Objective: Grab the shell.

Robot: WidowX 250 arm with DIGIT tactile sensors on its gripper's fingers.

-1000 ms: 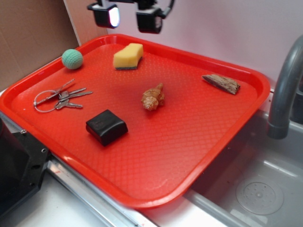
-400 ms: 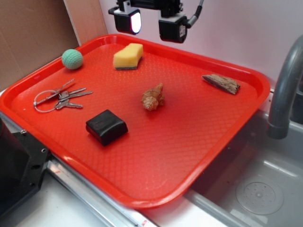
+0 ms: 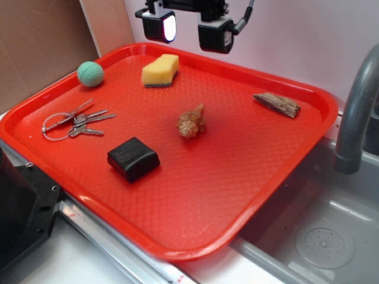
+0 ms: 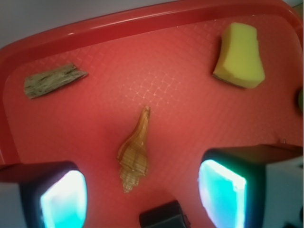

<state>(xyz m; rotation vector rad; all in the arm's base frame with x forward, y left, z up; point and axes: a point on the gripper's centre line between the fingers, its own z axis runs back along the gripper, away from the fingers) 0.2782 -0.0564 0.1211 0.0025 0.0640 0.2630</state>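
Observation:
The shell (image 3: 191, 122) is a small tan-orange spiral with pale ridges, lying near the middle of the red tray (image 3: 266, 171). In the wrist view the shell (image 4: 134, 156) lies lengthwise between and beyond my two fingers, pointed end away. My gripper (image 3: 186, 26) hangs high above the tray's middle, well clear of the shell, jaws spread wide with nothing between them. Seen from the wrist, the gripper (image 4: 142, 199) frames the shell, and its glowing pads (image 4: 64, 199) are far apart.
On the tray lie a yellow sponge (image 3: 160, 70), a green ball (image 3: 90, 74), a key ring (image 3: 74, 123), a black box (image 3: 132, 158) and a dark wood piece (image 3: 277, 105). A grey faucet (image 3: 355, 112) and sink (image 3: 320, 236) stand right of the tray.
Over the last second my gripper shifted right and slightly lower over the tray's middle, then held still. The shell and other objects have not moved.

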